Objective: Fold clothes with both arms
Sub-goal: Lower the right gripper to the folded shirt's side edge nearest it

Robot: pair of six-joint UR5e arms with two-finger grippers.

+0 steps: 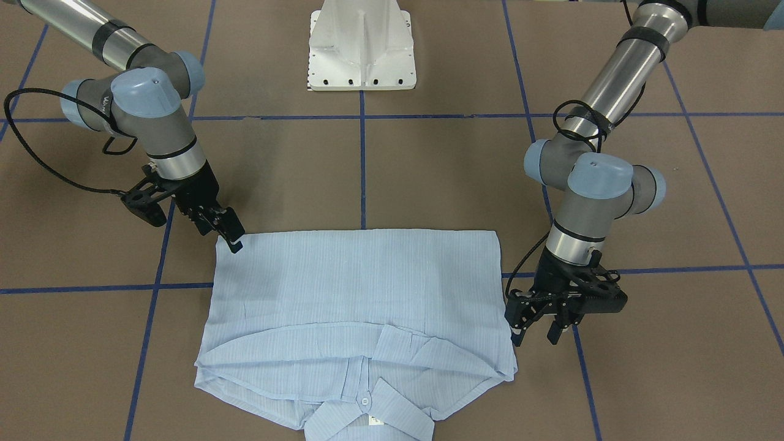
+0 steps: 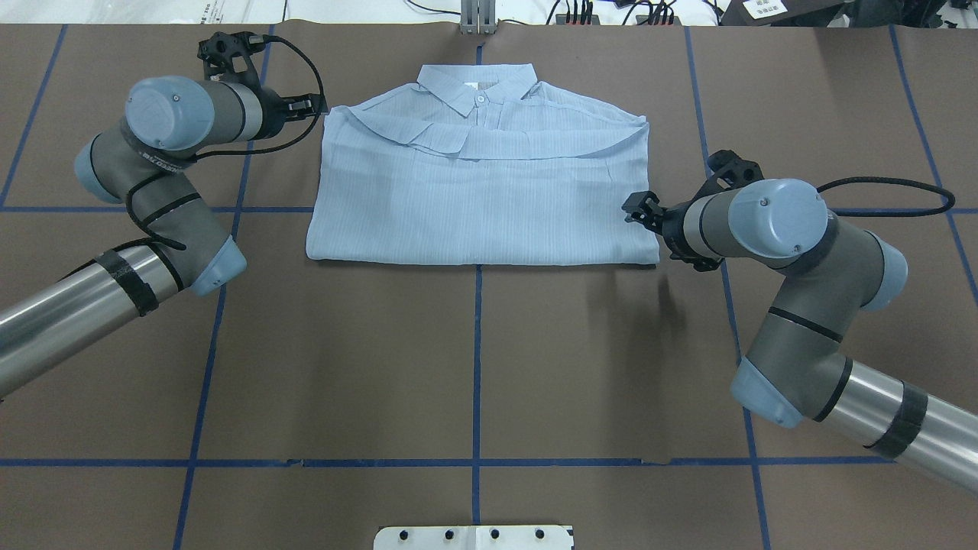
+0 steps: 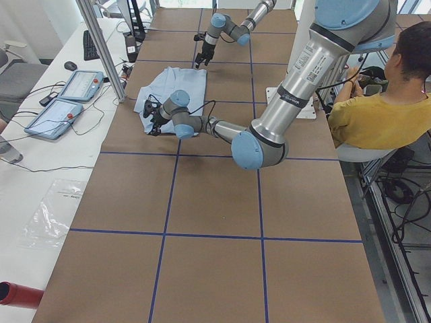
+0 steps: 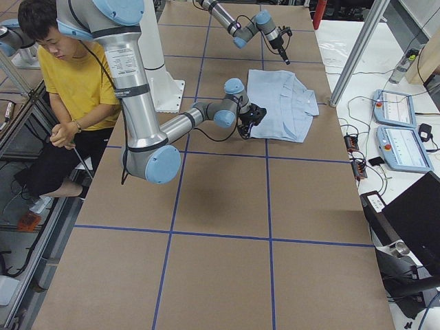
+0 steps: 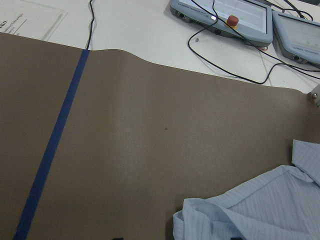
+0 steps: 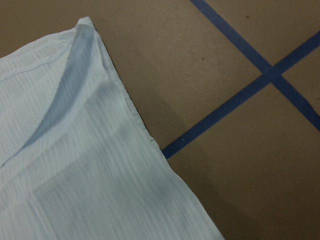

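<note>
The light blue striped shirt (image 1: pixel 361 288) (image 2: pixel 481 198) lies flat on the brown table. It is folded into a rectangle, with collar and button toward the far edge and the fold line nearest the robot. My left gripper (image 1: pixel 536 335) (image 2: pixel 313 107) hovers open just off the shirt's shoulder edge and holds nothing. Its wrist view shows that shirt corner (image 5: pixel 265 210). My right gripper (image 1: pixel 229 239) (image 2: pixel 636 208) sits at the opposite side edge, near the folded corner (image 6: pixel 75 165). It looks open and empty.
The white pedestal base (image 1: pixel 361 49) stands behind the shirt on the robot's side. Blue tape lines (image 2: pixel 477 367) cross the table. Two control pendants (image 5: pixel 225 15) and cables lie past the far edge. A seated person in yellow (image 3: pixel 384 114) is beside the robot.
</note>
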